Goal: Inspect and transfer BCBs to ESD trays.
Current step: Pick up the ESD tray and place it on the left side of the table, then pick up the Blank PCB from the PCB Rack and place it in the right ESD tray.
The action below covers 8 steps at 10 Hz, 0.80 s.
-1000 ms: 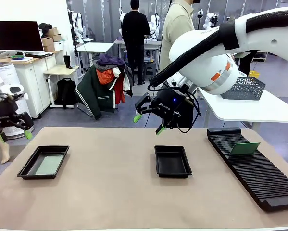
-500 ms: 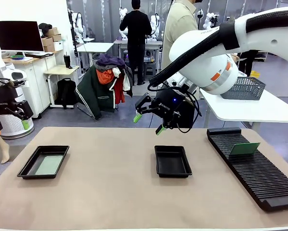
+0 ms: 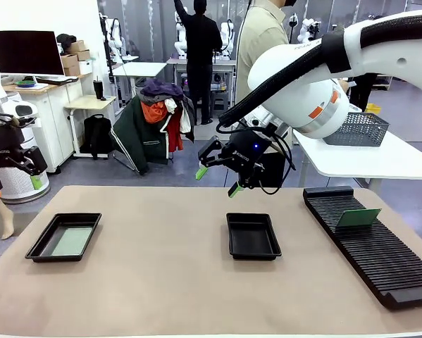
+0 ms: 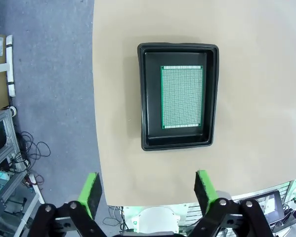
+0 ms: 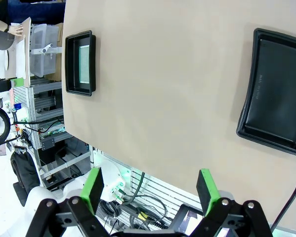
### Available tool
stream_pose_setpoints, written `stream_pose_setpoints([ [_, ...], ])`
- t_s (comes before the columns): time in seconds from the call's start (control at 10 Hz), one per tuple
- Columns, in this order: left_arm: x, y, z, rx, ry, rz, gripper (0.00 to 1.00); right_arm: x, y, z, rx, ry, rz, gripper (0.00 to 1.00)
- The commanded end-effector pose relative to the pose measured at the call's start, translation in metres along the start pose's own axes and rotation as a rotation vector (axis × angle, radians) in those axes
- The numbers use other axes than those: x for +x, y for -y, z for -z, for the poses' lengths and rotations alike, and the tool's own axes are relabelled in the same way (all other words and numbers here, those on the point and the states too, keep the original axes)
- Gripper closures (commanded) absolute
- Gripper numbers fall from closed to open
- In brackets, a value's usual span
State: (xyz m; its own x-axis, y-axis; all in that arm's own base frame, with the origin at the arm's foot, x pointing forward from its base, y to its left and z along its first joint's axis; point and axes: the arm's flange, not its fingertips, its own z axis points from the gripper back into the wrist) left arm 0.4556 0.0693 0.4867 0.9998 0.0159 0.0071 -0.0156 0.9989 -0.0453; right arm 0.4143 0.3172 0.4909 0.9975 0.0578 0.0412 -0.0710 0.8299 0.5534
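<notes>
L gripper (image 3: 15,182) hung in the air off the table's (image 3: 168,289) left end, up and behind the left ESD tray (image 3: 40,243). Its green-padded fingers (image 4: 92,191) were spread wide apart w/ nothing btwn them. Its wrist cam looked straight down on that tray. One BCB (image 4: 182,97) lay flat on the tray floor, green dotted-grid face up, up against the wall on the right side.

R gripper (image 3: 218,181) hovered over mid-table, above and just behind the centre ESD tray (image 3: 253,256). It was tilted, w/ jaws apart and gripping nothing. That tray's black floor showed bare.

A 2nd BCB (image 3: 358,217) stood on edge, leaning back, in a slot near the far end of the long black ribbed rack (image 3: 380,260) at the table's right side. A grey mesh basket (image 3: 357,129) sat on a white table behind the rack.
</notes>
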Motion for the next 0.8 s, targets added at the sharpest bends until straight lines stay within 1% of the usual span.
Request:
stream_pose_setpoints([
  [0.0, 0.0003, 0.0002, 0.0033, -0.006, 0.008, -0.001, 0.00, 0.0023, -0.0018, 0.0001, -0.029, 0.005, 0.016, 0.00],
  [0.7, 0.0003, 0.0002, 0.0033, -0.006, 0.008, -0.001, 0.00, 0.0023, -0.0018, 0.0001, -0.029, 0.005, 0.016, 0.00],
])
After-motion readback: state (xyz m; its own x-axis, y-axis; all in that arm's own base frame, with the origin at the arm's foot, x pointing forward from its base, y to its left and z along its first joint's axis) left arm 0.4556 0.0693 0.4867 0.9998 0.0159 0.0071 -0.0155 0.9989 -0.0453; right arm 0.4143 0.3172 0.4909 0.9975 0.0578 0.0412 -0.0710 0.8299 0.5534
